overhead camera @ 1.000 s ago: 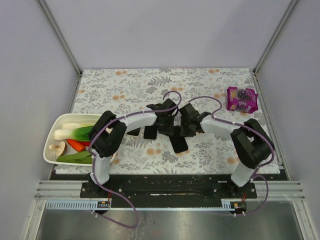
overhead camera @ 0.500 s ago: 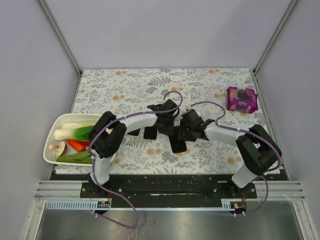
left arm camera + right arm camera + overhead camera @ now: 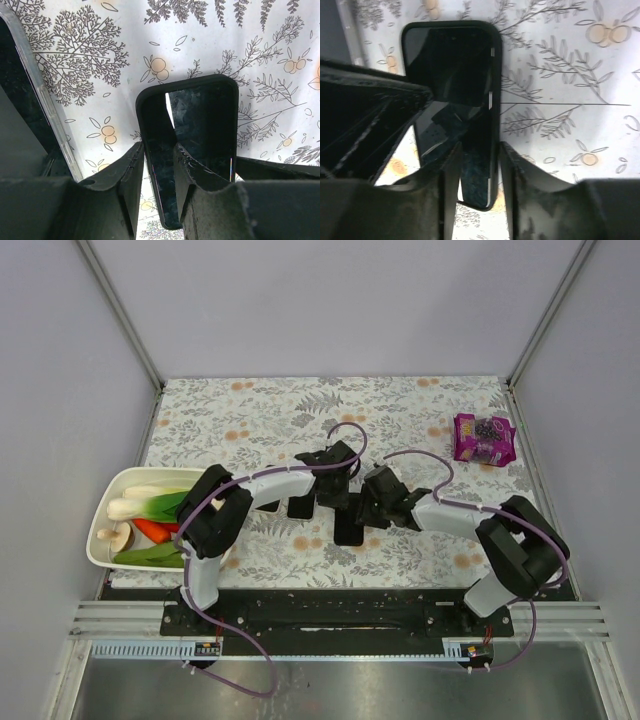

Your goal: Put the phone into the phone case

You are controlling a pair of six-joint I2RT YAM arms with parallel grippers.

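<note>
A black phone [image 3: 347, 532] sits in a black phone case in the middle of the floral tablecloth. In the left wrist view the case rim [image 3: 150, 97] frames the dark screen [image 3: 205, 130]. My left gripper [image 3: 157, 150] straddles the phone's left long edge, with narrow jaws closed on the case rim. My right gripper [image 3: 479, 150] straddles the opposite long edge of the phone [image 3: 452, 75], pinching it. In the top view the left gripper [image 3: 338, 505] and the right gripper [image 3: 366, 512] meet over the phone's far end, hiding it.
Two more dark flat devices [image 3: 300, 506] [image 3: 268, 505] lie just left of the grippers; one has a clear case edge [image 3: 42, 105]. A white tub [image 3: 112, 483] of vegetables stands at the left edge. A purple snack bag [image 3: 484, 438] lies far right.
The phone's near end has swung a little left, so it lies straighter, with both grippers on it. The right forearm has swung lower. The left wrist has barely shifted.
</note>
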